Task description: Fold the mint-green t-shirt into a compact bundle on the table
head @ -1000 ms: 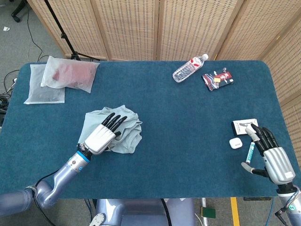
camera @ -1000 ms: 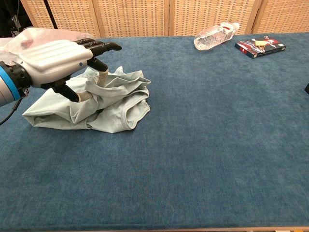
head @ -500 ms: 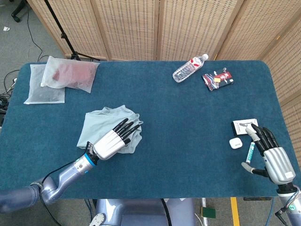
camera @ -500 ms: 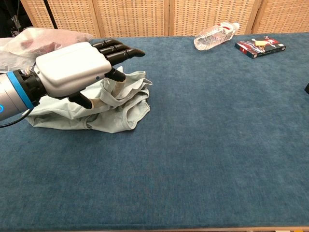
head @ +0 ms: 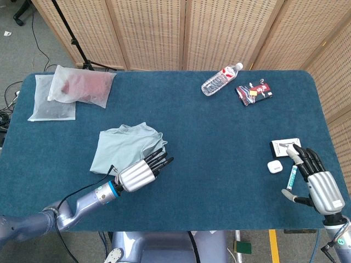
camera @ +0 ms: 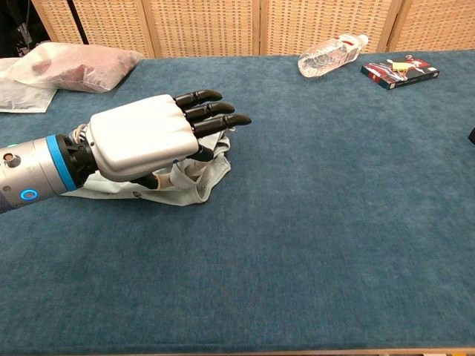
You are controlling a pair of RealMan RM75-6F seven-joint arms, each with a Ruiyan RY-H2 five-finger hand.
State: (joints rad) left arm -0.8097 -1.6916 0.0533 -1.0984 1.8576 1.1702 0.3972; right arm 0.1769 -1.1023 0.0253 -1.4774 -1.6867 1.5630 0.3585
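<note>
Shirt: the crumpled mint-green cotton t-shirt (head: pixel 125 148) lay in a loose, uneven heap on the left half of the dark blue felt tabletop (head: pixel 219 142), not yet a compact bundle.
Left robot hand: the white-backed, black-fingered left robot hand (head: pixel 141 172) sat at the heap's near right edge, palm down, fingers straight and close together, gripping nothing; in the chest view (camera: pixel 159 141) it hid much of the cloth, but its thumb and a fingertip could be seen touching the fabric.
Right robot hand: the right robot hand (head: pixel 315 181) rested at the tabletop's far right, fingers spread and empty, well apart from the shirt.
Step in hand: judged to be repositioning for another fold.
Doing it well: slide under the loose near edge, lift it over the heap's middle, then press flat.
Risk: a shallow grasp would drag the heap rather than fold it.
</note>
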